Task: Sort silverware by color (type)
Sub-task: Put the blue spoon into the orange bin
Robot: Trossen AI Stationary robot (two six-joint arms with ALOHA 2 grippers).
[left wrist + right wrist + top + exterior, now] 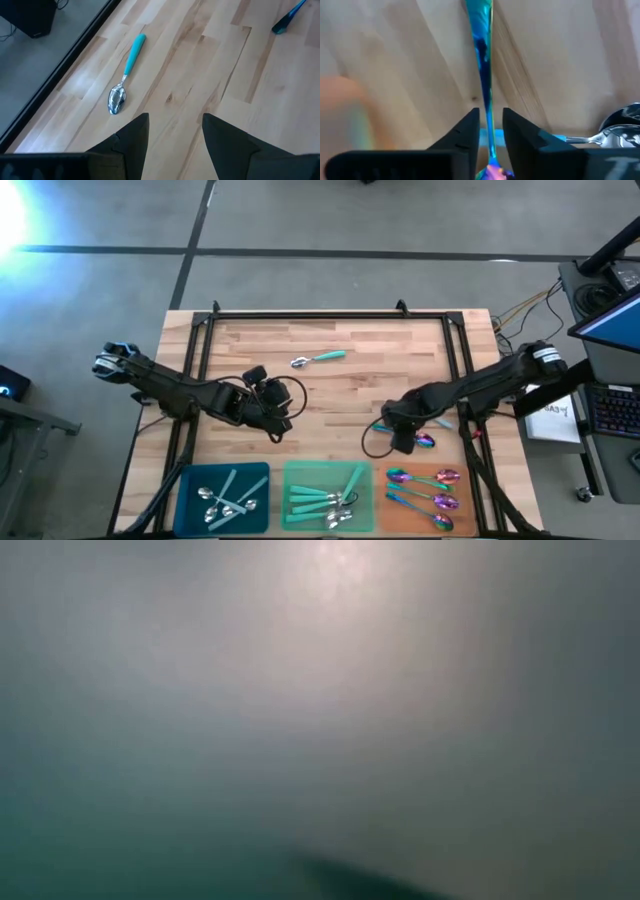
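Note:
In the right wrist view my right gripper point(491, 117) is down at the table, its fingers narrowly open on either side of an iridescent spoon's handle point(484, 85), with a thin gap showing on each side. That spoon point(425, 442) lies across a pale blue-handled spoon point(600, 134). My left gripper point(175, 125) is open above bare wood left of centre point(275, 418). A teal-handled spoon point(318, 359) lies flat farther back and shows ahead of the left fingers point(127, 70). The low view is a blur and shows nothing.
Along the near edge stand three trays. The blue tray point(190, 480) holds pale blue-handled spoons, the green tray point(300, 475) teal-handled ones, and the orange tray point(468, 498) iridescent ones. A black frame point(320, 313) borders the table. Bare wood lies around the centre.

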